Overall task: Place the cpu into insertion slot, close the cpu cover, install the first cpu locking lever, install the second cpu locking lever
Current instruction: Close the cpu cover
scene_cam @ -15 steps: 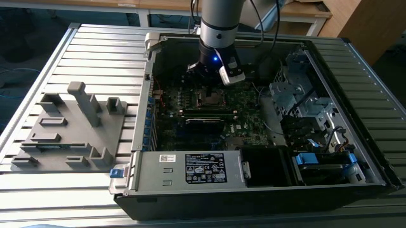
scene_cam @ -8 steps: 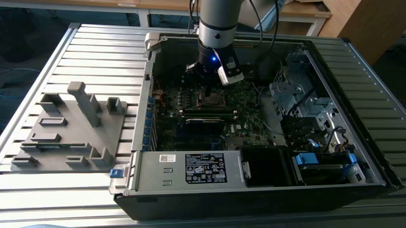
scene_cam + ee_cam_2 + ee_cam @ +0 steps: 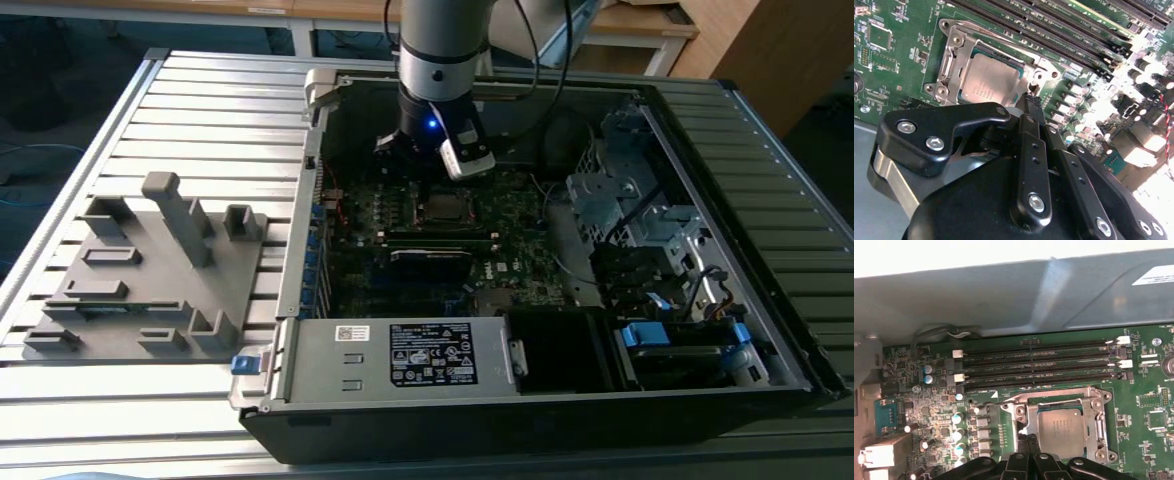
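Now the cpu (image 3: 988,80) in the insertion slot (image 3: 951,70), just beside the closed, empty claw (image 3: 1030,101).

Little print is legible: the black-and-white label (image 3: 434,352) on the grey power supply box (image 3: 334,365), the faint marking on the cpu (image 3: 988,80) (seen in both wrist views) and a white sticker (image 3: 1154,275) on a grey panel (image 3: 1004,295) are all unreadable.

a workshop: slatted metal bench (image 3: 160,100), opened computer (image 3: 534,428).

Dull grey metal cpu (image 3: 989,80)
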Controlling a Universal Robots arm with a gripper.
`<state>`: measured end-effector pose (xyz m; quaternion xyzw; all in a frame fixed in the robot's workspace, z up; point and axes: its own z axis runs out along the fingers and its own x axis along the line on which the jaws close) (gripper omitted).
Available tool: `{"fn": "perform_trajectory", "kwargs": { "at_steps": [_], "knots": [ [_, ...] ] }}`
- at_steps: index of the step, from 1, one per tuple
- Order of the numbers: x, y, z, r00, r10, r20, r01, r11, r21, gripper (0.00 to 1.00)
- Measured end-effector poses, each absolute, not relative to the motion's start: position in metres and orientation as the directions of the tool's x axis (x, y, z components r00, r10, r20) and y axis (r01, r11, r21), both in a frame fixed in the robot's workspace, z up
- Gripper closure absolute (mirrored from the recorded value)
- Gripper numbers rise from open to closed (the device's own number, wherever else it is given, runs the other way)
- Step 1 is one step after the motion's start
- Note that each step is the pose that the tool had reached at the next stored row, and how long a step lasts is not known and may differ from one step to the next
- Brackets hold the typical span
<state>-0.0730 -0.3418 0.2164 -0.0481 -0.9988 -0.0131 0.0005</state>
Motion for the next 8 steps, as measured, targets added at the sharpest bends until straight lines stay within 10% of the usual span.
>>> {"fn": "perform_trajectory", "kwargs": {
  "at_steps": [8],
  "knots": [
    [-0.059, -0.342, 0.216, -0.995, 0.096, 0.001, 0.096, 0.995, 0.026, 0.90]
  ]
}}
